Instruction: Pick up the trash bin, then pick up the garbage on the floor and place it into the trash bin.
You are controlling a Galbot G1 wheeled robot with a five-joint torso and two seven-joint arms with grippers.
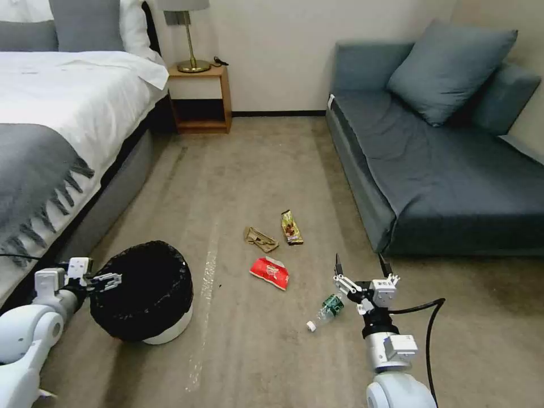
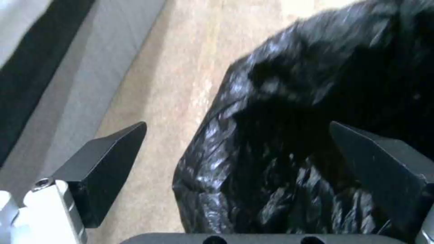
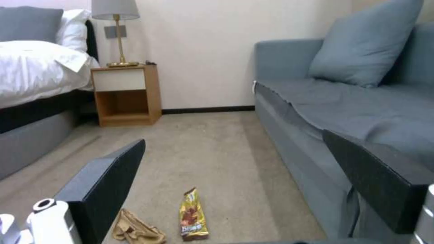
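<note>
On the floor at near left, the trash bin [image 1: 144, 294] looks light but its crinkly liner slippery, so the left gripper [image 1: 105, 280], jaws wide astride the rim, should pinch the rim.

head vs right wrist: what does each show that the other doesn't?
Head view alone: the trash bin with the left end effector at its rim, open, plus the red-white snack bag and the clear bottle on the carpet beside the right end effector, open.

Right wrist view alone: no further object.

Both: the gold-brown candy wrapper and crumpled tan wrapper lying near each other on the floor, the bed, lamp, nightstand and sofa.
</note>
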